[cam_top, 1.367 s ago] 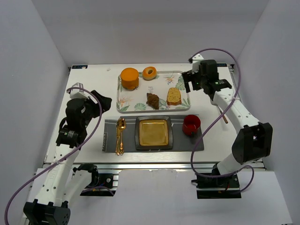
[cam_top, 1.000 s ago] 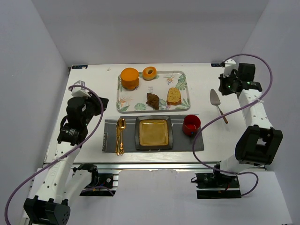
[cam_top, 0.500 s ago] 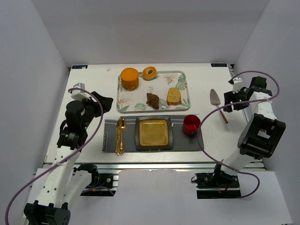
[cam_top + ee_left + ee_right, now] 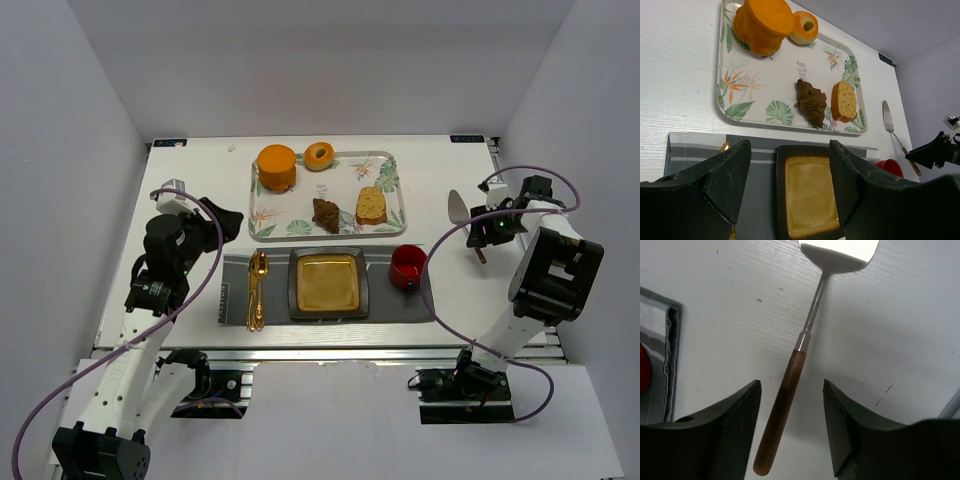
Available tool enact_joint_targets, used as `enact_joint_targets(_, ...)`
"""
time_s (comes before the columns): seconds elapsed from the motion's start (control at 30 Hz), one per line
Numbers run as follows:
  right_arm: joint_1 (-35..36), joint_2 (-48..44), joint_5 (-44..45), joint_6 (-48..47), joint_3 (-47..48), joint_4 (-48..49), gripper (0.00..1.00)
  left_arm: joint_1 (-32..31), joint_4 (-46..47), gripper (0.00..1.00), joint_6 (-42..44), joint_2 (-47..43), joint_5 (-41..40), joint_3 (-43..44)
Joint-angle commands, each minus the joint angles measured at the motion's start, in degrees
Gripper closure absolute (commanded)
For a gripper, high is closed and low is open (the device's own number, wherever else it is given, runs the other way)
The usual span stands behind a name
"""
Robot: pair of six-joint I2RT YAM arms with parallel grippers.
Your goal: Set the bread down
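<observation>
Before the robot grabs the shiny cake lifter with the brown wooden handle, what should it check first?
1. Right gripper open: ok.
2. Silver cake server with the brown wooden handle lined up between its fingers, seen from the right wrist: ok.
3. Fingers low enough to close on the handle: cannot tell.
4. Small golden ring-shaped bread sitting free at the far edge of the floral tray: ok.
5. Dark square plate with the golden centre has nothing on it: ok.
6. Left gripper open, holding nothing, and on the far side of the table from the server: ok.
</observation>
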Motion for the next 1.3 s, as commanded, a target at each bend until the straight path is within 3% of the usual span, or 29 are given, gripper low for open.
enact_joint_targets(0.0, 0.1, 0.5, -1.3, 2.4, -0.2, 4.4, 0.44, 0.3, 1.4, 0.27, -0.6, 0.0, 0.7, -0.8)
enact_joint_targets(0.13, 0.6, 1.7, -1.9, 3.5, -0.4, 5.6, 0.50, 0.3, 1.0, 0.27, -0.7, 0.4, 0.5, -0.8)
enact_joint_targets(0.77, 3.1, -0.4, 6.0, 10.6, -7.1, 14.8, 0.58, 0.3, -0.5, 0.27, -0.8, -0.7, -0.5, -0.2)
enact_joint_targets(1.27, 3.2, -5.1, 6.9, 15.1, -12.4, 22.6, 0.61, 0.3, -1.4, 0.27, -1.2, -1.9, -0.9, -0.5)
